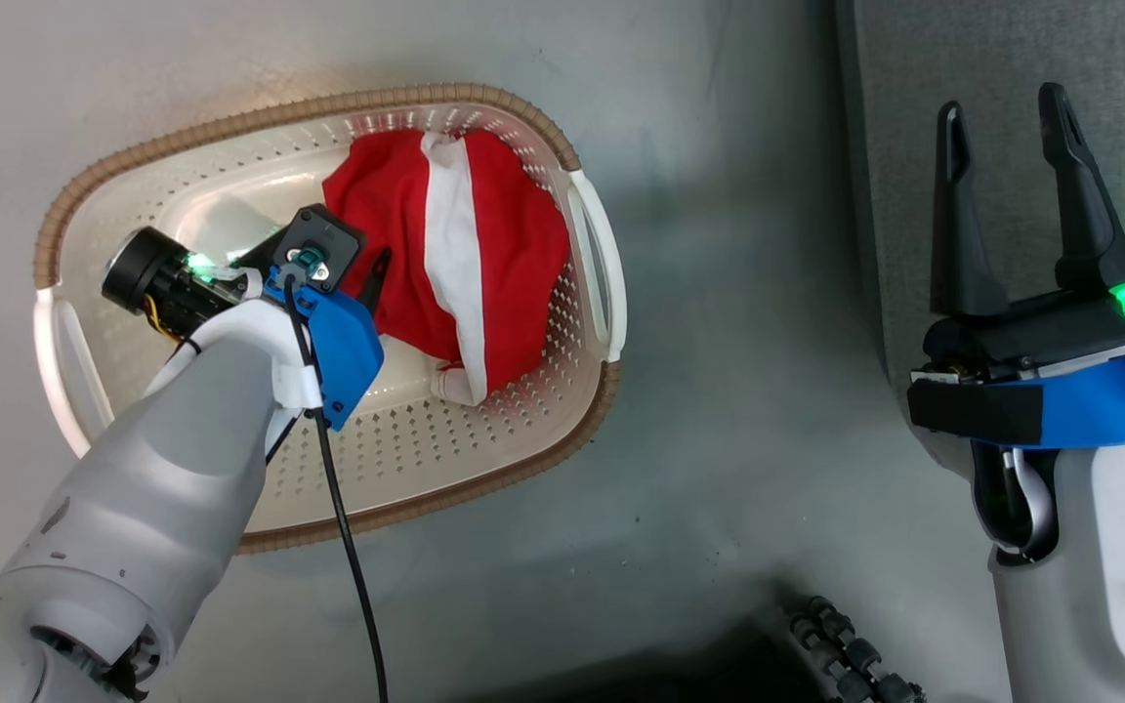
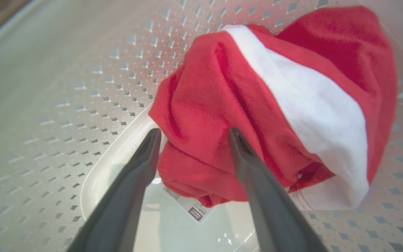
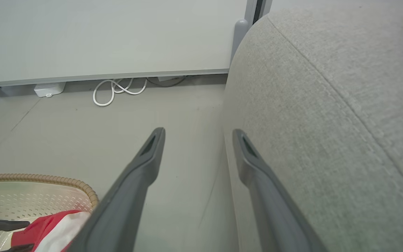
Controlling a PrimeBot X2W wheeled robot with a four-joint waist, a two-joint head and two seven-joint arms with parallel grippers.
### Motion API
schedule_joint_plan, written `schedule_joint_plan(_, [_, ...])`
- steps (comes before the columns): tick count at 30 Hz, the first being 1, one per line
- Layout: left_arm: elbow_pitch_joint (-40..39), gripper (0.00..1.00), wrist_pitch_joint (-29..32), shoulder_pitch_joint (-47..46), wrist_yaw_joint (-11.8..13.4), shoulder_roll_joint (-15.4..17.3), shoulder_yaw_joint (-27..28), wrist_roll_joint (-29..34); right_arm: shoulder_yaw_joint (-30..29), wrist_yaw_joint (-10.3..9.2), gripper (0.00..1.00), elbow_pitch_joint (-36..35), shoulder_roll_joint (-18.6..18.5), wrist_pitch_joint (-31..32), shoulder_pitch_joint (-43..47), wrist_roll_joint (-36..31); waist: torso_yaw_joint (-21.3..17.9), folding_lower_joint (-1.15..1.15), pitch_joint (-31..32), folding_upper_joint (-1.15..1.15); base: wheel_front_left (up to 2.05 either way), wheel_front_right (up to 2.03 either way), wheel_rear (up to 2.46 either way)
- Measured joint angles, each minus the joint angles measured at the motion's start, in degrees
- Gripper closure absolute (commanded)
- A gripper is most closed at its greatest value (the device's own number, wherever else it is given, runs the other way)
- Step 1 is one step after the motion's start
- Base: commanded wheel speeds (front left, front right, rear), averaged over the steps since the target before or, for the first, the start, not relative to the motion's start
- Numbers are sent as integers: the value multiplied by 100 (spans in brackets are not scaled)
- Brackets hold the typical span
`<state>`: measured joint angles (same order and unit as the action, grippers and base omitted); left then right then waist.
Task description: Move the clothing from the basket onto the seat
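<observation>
A plain indoor room, part home and part office or lab. The smooth pale grey floor [image 1: 719, 293] is bare, and a flat pale wall panel [image 3: 110, 35] rises from it with no decoration. A looped white cable [image 3: 117, 89] and a small white plastic box [image 3: 49, 89] lie at its foot. The homely things are a large light grey woven upholstered seat [image 3: 327, 105] and, on the floor near it, an oval cream perforated plastic laundry basket [image 1: 328, 103] holding red-and-white clothing [image 1: 514, 244].

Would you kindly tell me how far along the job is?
Done: nothing; the seat in view is bare. In hand: the open left gripper is down in the basket, fingers at the red clothing. Left: grasp, lift, carry to the seat, where the right gripper hovers open.
</observation>
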<state>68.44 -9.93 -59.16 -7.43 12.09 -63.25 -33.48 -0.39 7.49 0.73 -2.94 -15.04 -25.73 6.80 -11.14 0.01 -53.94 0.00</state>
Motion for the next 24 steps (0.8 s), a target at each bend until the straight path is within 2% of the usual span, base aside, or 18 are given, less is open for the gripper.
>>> schedule_joint_plan(19, [318,0,535,-269,0,-82,-734,-323,-22,0,0,-181,4,-15,-109,-19,-67,-1,-584,0,0,0,0])
schedule_joint_plan(20, [328,7,592,-274,0,-93,-758,-324,-25,0,0,-186,4,-15,-109,-20,-63,-1,-591,0,0,0,0])
schedule_joint_plan(21, [341,7,632,-274,0,-100,-778,-321,-29,0,0,-185,4,-15,-109,-27,-60,-1,-595,0,0,0,0])
schedule_joint_plan(22, [347,62,622,-277,0,-101,-797,-293,-30,0,0,-183,4,-15,-109,-45,-58,0,-597,0,0,0,0])
schedule_joint_plan(23, [356,100,603,-291,0,-101,-809,-275,-30,0,0,-186,5,-15,-109,-56,-57,-1,-597,0,0,0,0])
schedule_joint_plan(24, [363,100,604,-303,0,-103,-817,-276,-31,0,0,-182,5,-15,-111,-60,-56,-1,-594,0,0,0,0])
